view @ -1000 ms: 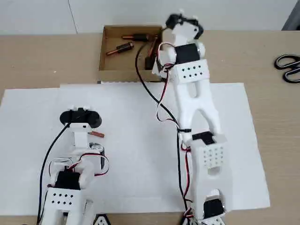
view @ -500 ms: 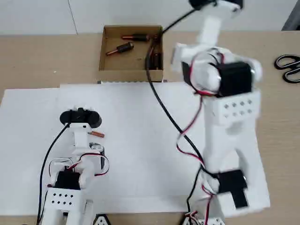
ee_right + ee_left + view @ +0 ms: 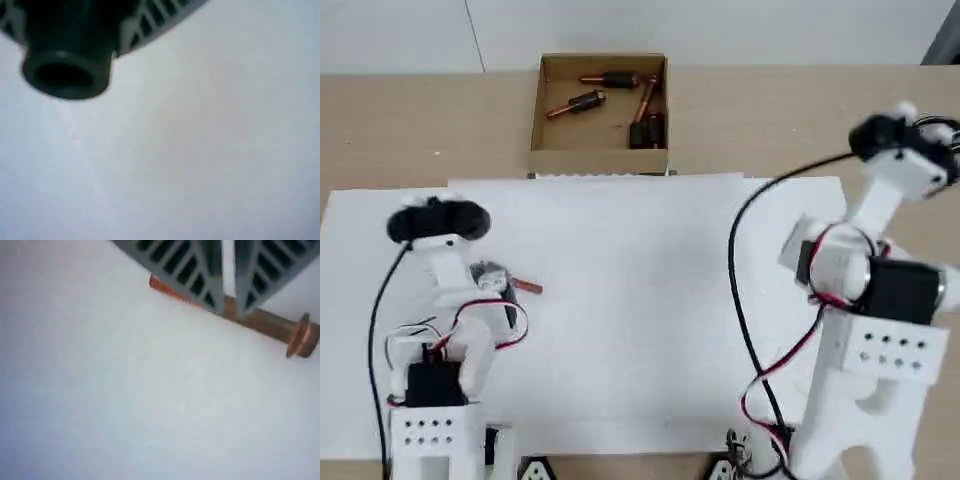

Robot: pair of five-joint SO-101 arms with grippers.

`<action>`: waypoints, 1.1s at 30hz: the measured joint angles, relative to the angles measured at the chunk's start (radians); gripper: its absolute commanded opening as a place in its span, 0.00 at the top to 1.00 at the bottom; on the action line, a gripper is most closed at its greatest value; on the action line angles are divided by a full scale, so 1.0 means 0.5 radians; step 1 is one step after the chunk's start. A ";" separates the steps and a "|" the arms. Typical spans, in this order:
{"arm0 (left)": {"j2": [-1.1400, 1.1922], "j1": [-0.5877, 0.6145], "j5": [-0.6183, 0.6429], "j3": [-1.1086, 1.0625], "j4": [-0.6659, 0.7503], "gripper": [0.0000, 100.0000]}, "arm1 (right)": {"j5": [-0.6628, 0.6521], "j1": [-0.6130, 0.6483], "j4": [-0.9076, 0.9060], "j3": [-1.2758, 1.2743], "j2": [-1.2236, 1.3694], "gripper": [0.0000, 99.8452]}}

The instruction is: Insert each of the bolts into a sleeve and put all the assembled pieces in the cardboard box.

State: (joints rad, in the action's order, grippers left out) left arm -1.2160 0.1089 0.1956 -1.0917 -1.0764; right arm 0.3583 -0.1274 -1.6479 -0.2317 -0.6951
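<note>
**High view:** The left gripper point(image 3: 500, 283) sits low over the white sheet point(image 3: 640, 330), and the copper bolt point(image 3: 527, 287) pokes out from under it sideways. The cardboard box point(image 3: 542, 110) stands well apart at the far side of the surface point(image 3: 770, 110), with three assembled pieces point(image 3: 592, 99) inside. The right arm point(image 3: 870, 300) is raised at the sheet's right edge. A second ago it hung over the box, and it has since swung clear to the right. The left arm has shifted leftward, while the bolt lies about where it was.

**Left wrist view:** The fingers point(image 3: 200, 270) are over the bolt point(image 3: 265, 322) near the middle of its shank, leaving the head and the threaded tip free. If the hold is narrow, the bolt may pivot or slip as it is lifted, and its tip would then point off-line.

**Right wrist view:** The right arm's fingers point(image 3: 150, 17) appear to grip a black sleeve point(image 3: 65, 72) with its open bore facing out. The two parts are still well apart. If either one is tilted when they meet, the threads could catch on the rim or push the sleeve out of the grip.
</note>
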 measured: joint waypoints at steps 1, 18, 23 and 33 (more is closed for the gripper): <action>0.000 0.000 -0.006 0.095 -0.080 0.99 | 0.000 -0.021 0.031 -0.107 -0.064 1.00; 0.000 0.018 -0.006 0.816 -0.657 0.99 | 0.000 -0.037 0.252 -1.227 -1.215 1.00; 0.285 0.018 0.015 1.089 -0.684 0.99 | 0.000 -0.043 0.252 -1.415 -1.559 1.00; 1.494 0.018 0.491 1.964 -1.267 0.99 | 0.000 -0.043 0.252 -1.734 -2.038 1.00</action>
State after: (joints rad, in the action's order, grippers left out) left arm -0.4687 0.1181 0.4411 -0.1097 -1.7100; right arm 0.3583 -0.1488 -1.5221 -1.0986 -1.7139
